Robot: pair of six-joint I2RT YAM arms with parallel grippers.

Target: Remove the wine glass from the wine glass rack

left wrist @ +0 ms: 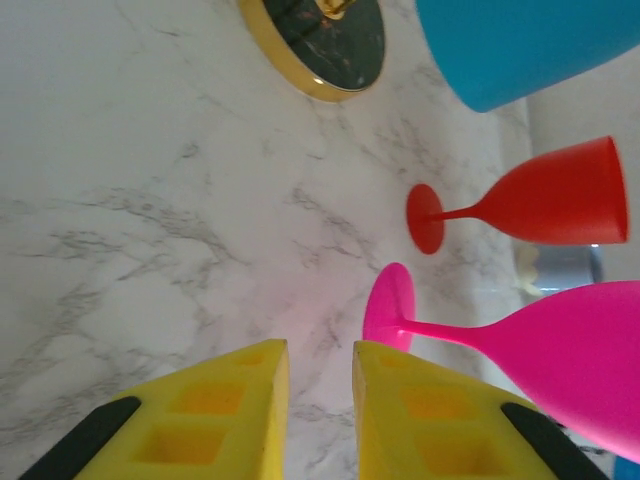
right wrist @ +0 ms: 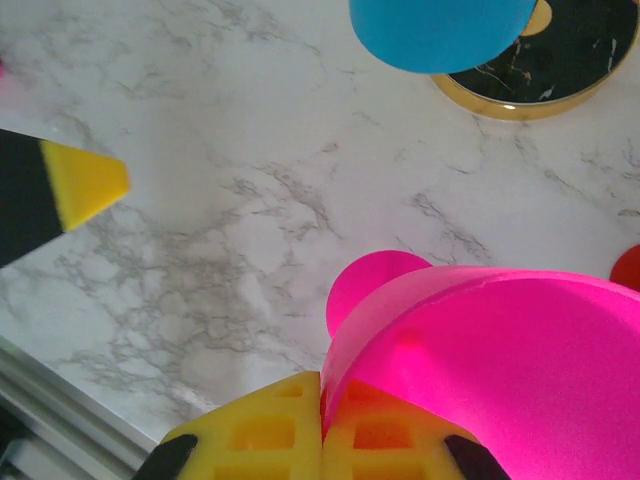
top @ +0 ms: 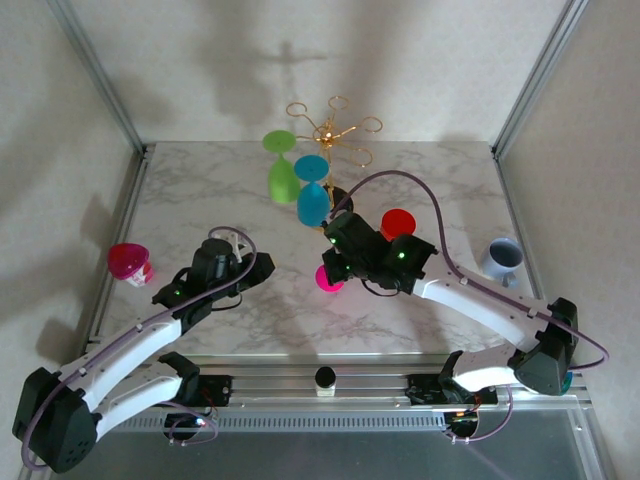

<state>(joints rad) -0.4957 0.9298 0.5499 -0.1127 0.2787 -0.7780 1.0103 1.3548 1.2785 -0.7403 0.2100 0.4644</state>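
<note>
The wine glass rack (top: 331,130), thin gold wire on a round black base (left wrist: 322,42) (right wrist: 545,68), stands at the back of the table. A green glass (top: 283,172) and a blue glass (top: 312,196) (left wrist: 520,45) (right wrist: 440,28) hang from it upside down. In front of it a pink wine glass (top: 328,279) (right wrist: 500,370) (left wrist: 560,350) stands upright, its foot (left wrist: 390,305) at the tabletop. My right gripper (top: 336,262) (right wrist: 321,378) is shut on its rim. My left gripper (top: 264,266) (left wrist: 320,345) hovers to the left of it, slightly open and holding nothing.
A red glass (top: 398,222) (left wrist: 555,195) stands right of the pink one. Another pink glass (top: 128,262) stands at the table's left edge, and a grey-blue cup (top: 502,257) at the right edge. Bare marble (top: 220,200) lies left of the rack.
</note>
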